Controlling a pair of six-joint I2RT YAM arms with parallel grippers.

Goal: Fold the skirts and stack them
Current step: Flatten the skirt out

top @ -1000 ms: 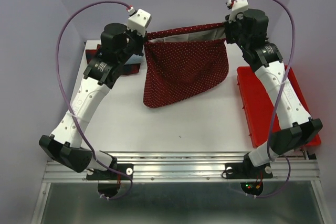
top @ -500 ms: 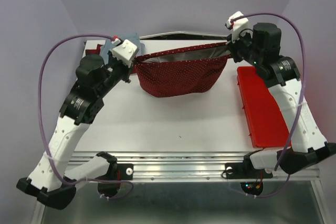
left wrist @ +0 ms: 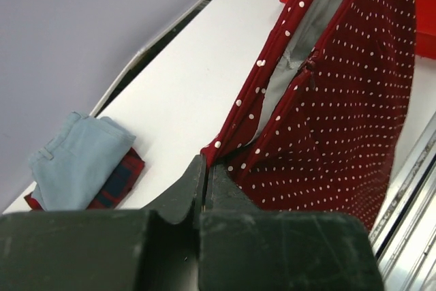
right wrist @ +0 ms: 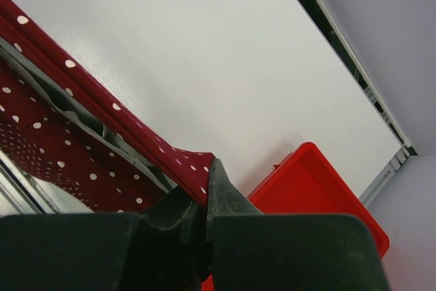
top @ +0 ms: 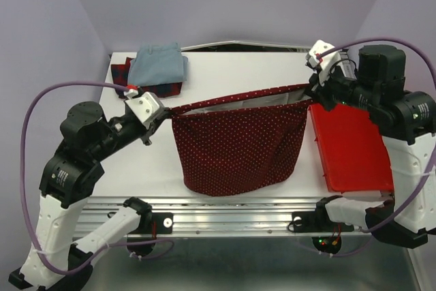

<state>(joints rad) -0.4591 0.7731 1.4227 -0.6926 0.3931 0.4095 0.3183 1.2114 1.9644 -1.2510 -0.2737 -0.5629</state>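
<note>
The dark red dotted skirt [top: 235,144] hangs stretched in the air between both grippers, above the table's front half. My left gripper [top: 165,110] is shut on its left waistband corner, seen in the left wrist view [left wrist: 206,161]. My right gripper [top: 315,88] is shut on its right waistband corner, seen in the right wrist view [right wrist: 208,168]. The skirt's grey lining [left wrist: 283,80] shows at the open waist. The pale blue skirt [top: 158,65] lies folded on the plaid skirt [top: 120,71] at the table's back left, also in the left wrist view [left wrist: 75,158].
The bright red plastic tray [top: 351,144] sits at the table's right edge, under the right arm, and shows in the right wrist view [right wrist: 313,189]. The white table [top: 238,69] ends at a metal rail [top: 231,216] in front.
Both grippers have pulled the dotted skirt from the back of the table toward the front. The blue and plaid stack is now uncovered.
</note>
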